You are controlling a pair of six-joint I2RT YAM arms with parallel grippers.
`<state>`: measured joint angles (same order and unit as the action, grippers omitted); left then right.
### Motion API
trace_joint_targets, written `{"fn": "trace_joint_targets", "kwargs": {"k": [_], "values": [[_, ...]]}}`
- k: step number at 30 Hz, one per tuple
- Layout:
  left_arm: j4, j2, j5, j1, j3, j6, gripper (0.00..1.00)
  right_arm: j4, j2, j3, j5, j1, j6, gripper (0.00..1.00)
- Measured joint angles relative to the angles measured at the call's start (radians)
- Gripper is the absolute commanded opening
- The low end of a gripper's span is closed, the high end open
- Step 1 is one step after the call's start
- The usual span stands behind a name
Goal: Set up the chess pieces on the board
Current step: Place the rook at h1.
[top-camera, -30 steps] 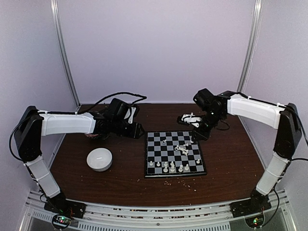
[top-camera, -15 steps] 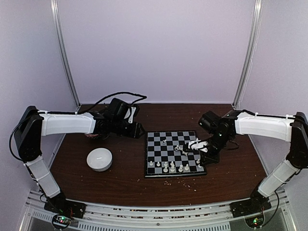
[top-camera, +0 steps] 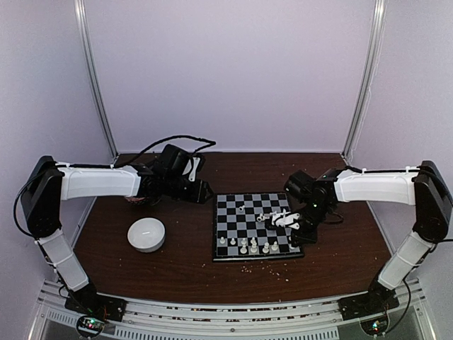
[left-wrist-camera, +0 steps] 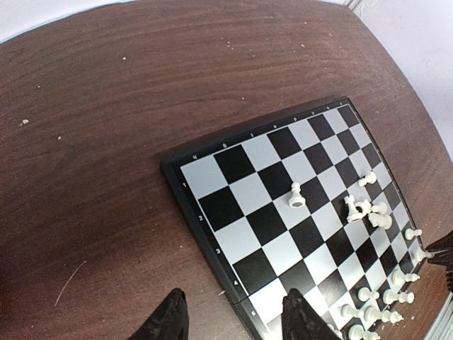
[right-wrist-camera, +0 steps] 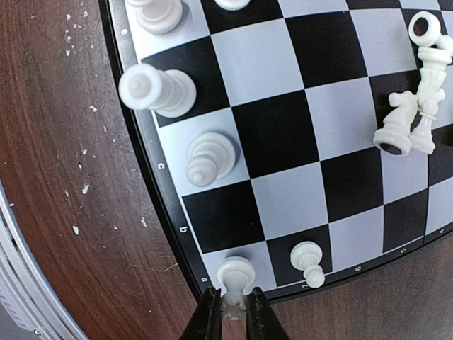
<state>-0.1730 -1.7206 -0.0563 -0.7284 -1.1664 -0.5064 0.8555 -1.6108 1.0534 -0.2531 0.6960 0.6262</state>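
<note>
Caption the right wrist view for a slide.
Right gripper pinches a white chess piece at the board's corner square; toppled pieces lie farther in.

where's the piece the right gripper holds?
Right wrist view, bottom centre: the piece sits on the board's corner square, pinched by the right gripper, beside a pawn.
</note>
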Motion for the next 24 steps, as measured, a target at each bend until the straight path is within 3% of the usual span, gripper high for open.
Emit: {"fn": "trace_joint_targets", "kwargs": {"k": [24], "values": [[-0.002,0.000,-0.001,0.000,-0.006,0.000,0.46,-0.003,-0.019,-0.006,0.019,0.000,0.007,0.15]]}}
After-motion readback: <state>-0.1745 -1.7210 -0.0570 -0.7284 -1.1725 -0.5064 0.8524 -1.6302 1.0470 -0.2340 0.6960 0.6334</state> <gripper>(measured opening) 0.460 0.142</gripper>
